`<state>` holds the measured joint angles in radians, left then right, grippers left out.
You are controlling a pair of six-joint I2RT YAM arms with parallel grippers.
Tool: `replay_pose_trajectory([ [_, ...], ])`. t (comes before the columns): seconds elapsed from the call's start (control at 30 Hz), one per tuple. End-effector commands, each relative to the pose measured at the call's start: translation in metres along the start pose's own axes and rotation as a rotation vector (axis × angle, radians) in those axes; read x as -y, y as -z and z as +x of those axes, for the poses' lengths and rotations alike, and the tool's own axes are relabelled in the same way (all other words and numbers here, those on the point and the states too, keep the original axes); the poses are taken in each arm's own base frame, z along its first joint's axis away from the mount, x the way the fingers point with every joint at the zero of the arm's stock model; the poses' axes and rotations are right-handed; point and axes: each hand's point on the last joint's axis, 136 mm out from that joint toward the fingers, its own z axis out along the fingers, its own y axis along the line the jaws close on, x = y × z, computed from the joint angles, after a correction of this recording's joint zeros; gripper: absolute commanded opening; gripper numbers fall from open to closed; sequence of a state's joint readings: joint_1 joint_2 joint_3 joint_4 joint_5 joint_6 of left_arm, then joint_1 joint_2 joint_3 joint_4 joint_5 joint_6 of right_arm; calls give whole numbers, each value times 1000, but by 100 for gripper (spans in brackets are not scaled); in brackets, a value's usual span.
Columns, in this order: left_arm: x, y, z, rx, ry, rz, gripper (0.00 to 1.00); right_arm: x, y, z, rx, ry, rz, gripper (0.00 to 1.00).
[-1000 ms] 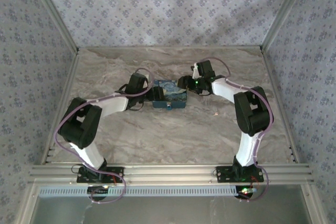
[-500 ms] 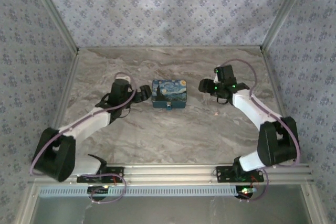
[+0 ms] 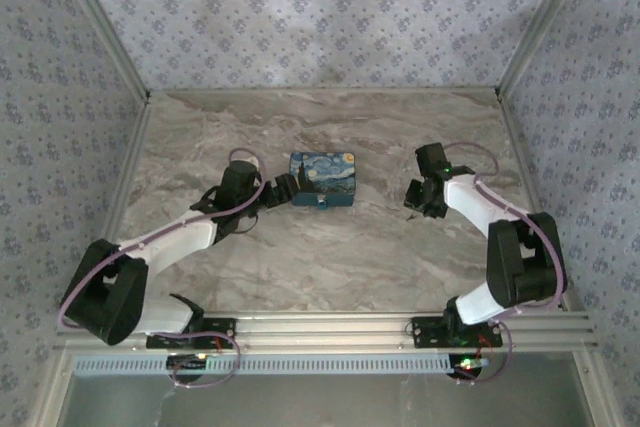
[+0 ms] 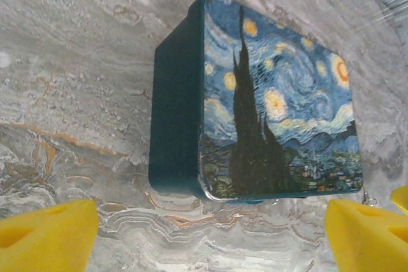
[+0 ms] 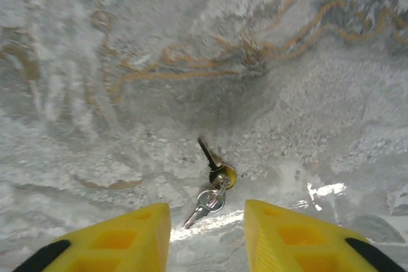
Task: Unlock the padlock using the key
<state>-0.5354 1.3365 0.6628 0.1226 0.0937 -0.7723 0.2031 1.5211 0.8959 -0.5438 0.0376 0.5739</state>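
Note:
A key (image 5: 212, 160) with a brass-coloured head lies on the marble, joined by a ring to a second small key (image 5: 199, 213). My right gripper (image 5: 207, 222) hovers low over them, its yellow fingers (image 5: 137, 234) apart and the keys just ahead of the gap, untouched. In the top view this gripper (image 3: 413, 201) is right of the blue painted box (image 3: 322, 177). A small pale fitting (image 3: 320, 204) at the box's front edge is too small to identify as the padlock. My left gripper (image 3: 281, 190) stands wide open just left of the box (image 4: 268, 106), holding nothing.
The marble table (image 3: 330, 257) is fenced by patterned walls on three sides, with an aluminium rail (image 3: 320, 327) along the near edge. The box sits at mid-table between the two arms.
My right gripper has swung away from the box, down to the keys on the right, and its jaws have narrowed. My left gripper pulled back, opened wider, then edged toward the box's left side.

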Motion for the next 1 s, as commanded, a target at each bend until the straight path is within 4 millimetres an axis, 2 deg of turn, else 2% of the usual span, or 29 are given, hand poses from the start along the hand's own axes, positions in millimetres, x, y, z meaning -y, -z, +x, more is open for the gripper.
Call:
replay_pose_trajectory([
  [0.0, 21, -1, -7, 3, -5, 44, 91, 6, -13, 7, -34, -49, 28, 35],
  [0.2, 27, -5, -1, -20, -17, 49, 90, 5, -26, 7, -53, -52, 30, 28],
  [0.43, 26, -5, 1, -20, -15, 49, 90, 13, -33, 8, -66, -91, 52, 23],
  [0.63, 25, -5, 2, -23, -8, 43, 90, 19, -41, 13, -80, -107, 48, 11],
  [0.77, 25, -5, 1, -19, -6, 40, 90, 16, -36, 8, -52, -104, 30, 0],
  [0.97, 28, -2, -3, -7, -14, 43, 90, 3, -12, -8, 40, -54, -54, 0],
])
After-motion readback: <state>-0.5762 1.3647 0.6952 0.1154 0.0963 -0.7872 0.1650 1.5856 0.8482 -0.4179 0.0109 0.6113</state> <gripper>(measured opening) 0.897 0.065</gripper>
